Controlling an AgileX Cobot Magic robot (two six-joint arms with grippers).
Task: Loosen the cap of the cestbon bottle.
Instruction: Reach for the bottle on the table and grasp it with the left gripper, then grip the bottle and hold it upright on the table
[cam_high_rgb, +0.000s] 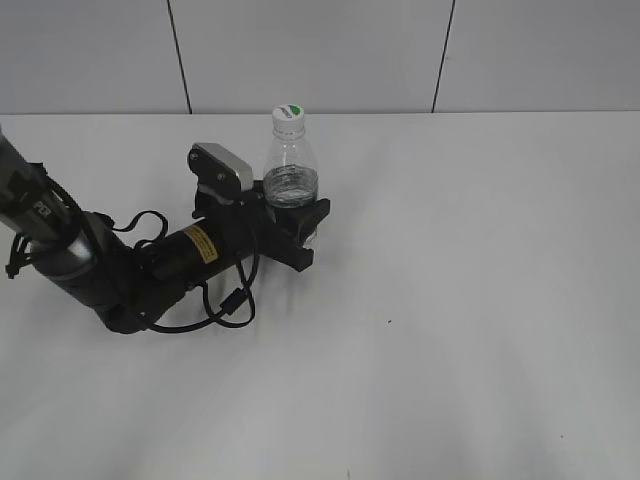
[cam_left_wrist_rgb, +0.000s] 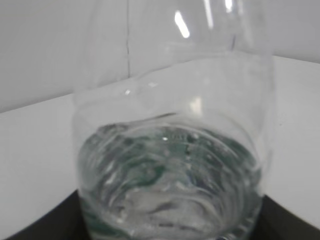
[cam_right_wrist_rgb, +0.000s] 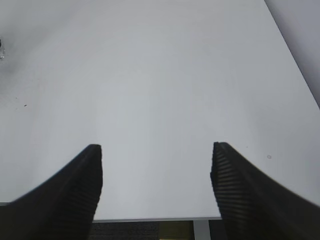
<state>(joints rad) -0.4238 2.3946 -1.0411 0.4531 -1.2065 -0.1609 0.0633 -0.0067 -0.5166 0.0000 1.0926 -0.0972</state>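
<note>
Gripping the cestbon bottle (cam_high_rgb: 291, 180) low on its body, my left gripper (cam_high_rgb: 297, 225) has its jaws closed around it; the bottle stands upright, white cap (cam_high_rgb: 288, 116) on top and untouched. My right gripper (cam_right_wrist_rgb: 156, 165) hangs wide apart, holding nothing, over the bare white table (cam_high_rgb: 480, 300). A pale panelled wall (cam_high_rgb: 320, 50) stands behind.

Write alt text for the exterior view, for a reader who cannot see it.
The left gripper clamps an upright clear cestbon bottle with a white cap on a white table; its black arm reaches in from the left.
</note>
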